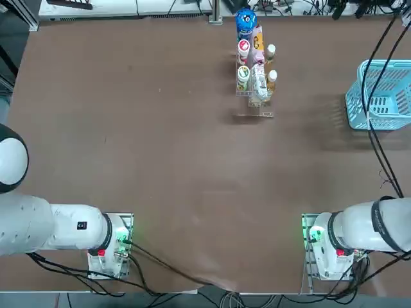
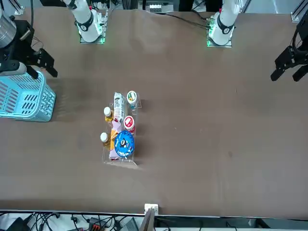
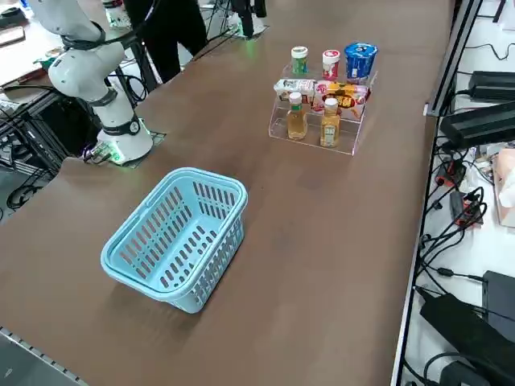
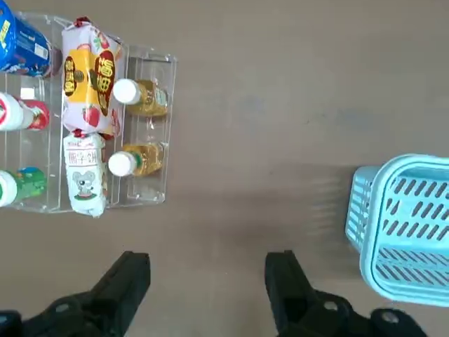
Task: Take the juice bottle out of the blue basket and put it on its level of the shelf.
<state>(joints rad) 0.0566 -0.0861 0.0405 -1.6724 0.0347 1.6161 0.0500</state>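
The brown tabletop (image 1: 128, 141) is bare across its left half. In the middle, at the far side, stands the shelf (image 1: 254, 113), a clear stepped rack with its steps dropping towards the right.

On its highest, left-hand step there are a blue cup (image 1: 245, 21) farthest off, a red-capped bottle (image 1: 243, 47) next to it and a green-capped bottle (image 1: 243, 75) nearest. The middle step holds two snack packets lying end to end, an orange and pink one (image 1: 257, 45) farther off and a white one (image 1: 259, 83) nearer.

On the lowest, right-hand step a juice bottle (image 1: 272, 78) stands upright, with pale amber liquid and a white cap. A twin bottle (image 1: 271, 51) stands on the far side of it on the same step. The two look alike, and which one the task means cannot be told.

To the right, well apart from the shelf, the blue basket (image 1: 385, 96) sits upright at the right edge of the tabletop, its lattice sides showing.

The right gripper (image 2: 42, 72) hangs in the air by the basket, on the robot's side of it. Its black fingers (image 4: 126, 281) are spread wide with nothing between them. The wrist camera looks down past them at bare tabletop, with the shelf to one side and the basket to the other.
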